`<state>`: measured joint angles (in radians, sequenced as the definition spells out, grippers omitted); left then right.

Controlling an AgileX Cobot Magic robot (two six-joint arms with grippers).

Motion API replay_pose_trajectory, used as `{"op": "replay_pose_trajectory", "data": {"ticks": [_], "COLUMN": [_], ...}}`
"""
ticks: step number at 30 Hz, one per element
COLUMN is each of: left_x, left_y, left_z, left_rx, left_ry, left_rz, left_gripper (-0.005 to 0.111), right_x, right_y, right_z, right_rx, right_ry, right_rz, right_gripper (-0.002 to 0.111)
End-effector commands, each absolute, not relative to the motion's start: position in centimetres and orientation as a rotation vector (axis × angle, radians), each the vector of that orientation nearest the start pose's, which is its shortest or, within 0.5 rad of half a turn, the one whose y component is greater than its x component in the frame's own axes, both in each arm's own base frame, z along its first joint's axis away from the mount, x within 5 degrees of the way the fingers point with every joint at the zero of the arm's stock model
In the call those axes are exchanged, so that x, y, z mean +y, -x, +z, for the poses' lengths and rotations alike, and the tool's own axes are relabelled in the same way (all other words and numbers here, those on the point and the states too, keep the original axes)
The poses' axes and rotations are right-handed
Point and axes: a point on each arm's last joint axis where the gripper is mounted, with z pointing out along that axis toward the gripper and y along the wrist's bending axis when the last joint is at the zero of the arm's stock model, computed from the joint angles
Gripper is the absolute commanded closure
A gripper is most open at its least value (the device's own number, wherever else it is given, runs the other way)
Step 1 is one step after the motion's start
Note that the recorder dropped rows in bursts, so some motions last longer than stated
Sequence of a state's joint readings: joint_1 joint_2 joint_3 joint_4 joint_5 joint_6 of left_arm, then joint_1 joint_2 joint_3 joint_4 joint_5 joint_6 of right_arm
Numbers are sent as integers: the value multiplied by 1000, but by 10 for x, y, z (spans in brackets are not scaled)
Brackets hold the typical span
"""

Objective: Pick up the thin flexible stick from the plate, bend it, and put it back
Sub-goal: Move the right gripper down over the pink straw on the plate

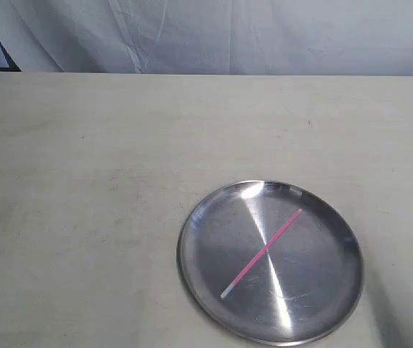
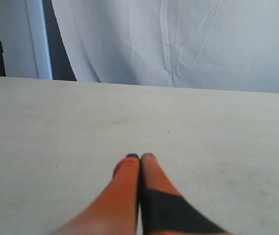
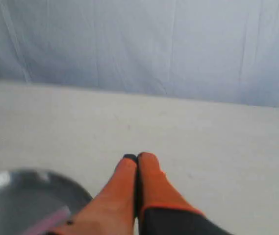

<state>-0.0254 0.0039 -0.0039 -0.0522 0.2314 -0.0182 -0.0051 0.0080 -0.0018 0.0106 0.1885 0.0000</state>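
Stick: thin pink stick lies straight and diagonal on the plate, whitish tip toward near left.
Plate: silver plate, near right on the bench.
Right end effector: clenched, empty, close to the plate.
Left end effector: clenched, empty, above bench.
Far: white cloth backdrop.
Risk: stick lies flat on slick metal, so fingers may skid it aside or shove the plate.
Writing: none readable.

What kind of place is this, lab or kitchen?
Probably a staged lab test bench: pale plain tabletop, wrinkled white cloth backdrop, and a round shiny silver metal plate holding a thin pink plastic stick.
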Motion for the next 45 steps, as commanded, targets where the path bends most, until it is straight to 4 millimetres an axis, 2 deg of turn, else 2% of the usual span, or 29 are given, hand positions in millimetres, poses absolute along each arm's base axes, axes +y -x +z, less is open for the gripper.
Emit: {"op": "replay_pose_trajectory", "data": {"ticks": [1,5,8,10,12,14,17,21,23,25,28,29,31,32,33,36,38,43,44,45], "left_x": [-3,-3,-3,-3,-3,-3,-3,-3,-3,-3,-3,-3,-3,-3,-3,-3,-3,-3,-3,-3], "left_y": [-55,-55,-55,-55,-55,-55,-55,-55,-55,-55,-55,-55,-55,-55,-55,-55,-55,-55,-55,-55], "left_z": [192,192,192,192,192,192,192,192,192,192,192,192,192,192,192,192,192,192,192,192], "left_rx": [1717,1717,1717,1717,1717,1717,1717,1717,1717,1717,1717,1717,1717,1717,1717,1717,1717,1717,1717,1717], "left_ry": [23,23,23,23,23,23,23,23,23,23,23,23,23,23,23,23,23,23,23,23], "left_rz": [-84,-84,-84,-84,-84,-84,-84,-84,-84,-84,-84,-84,-84,-84,-84,-84,-84,-84,-84,-84], "left_gripper": [107,107,107,107,107,107,107,107,107,107,107,107,107,107,107,107,107,107,107,107], "right_x": [-5,-17,-21,-19,-14,-7,2,8,9,10,11,12,16,21,24,29,33,52,59,74], "right_y": [-54,-48,-45,-45,-44,-51,-74,-130,-160,-197,-251,-264,-289,-304,-311,-327,-332,-330,-329,-325], "right_z": [225,239,244,246,259,274,303,344,354,362,353,350,332,310,298,266,248,215,211,205], "right_rx": [1298,996,871,893,954,1126,1459,1953,2155,2278,2432,2473,2603,2717,2755,2836,2892,2969,2957,2943], "right_ry": [-427,-695,-777,-772,-708,-634,-441,-177,-109,-78,-67,-71,-58,12,40,3,-112,-248,-264,-306], "right_rz": [439,696,825,834,815,730,507,252,211,205,226,244,294,362,407,523,595,517,502,484], "right_gripper": [108,108,108,109,109,109,109,109,109,109,109,109,108,99,92,65,53,52,52,52]}}
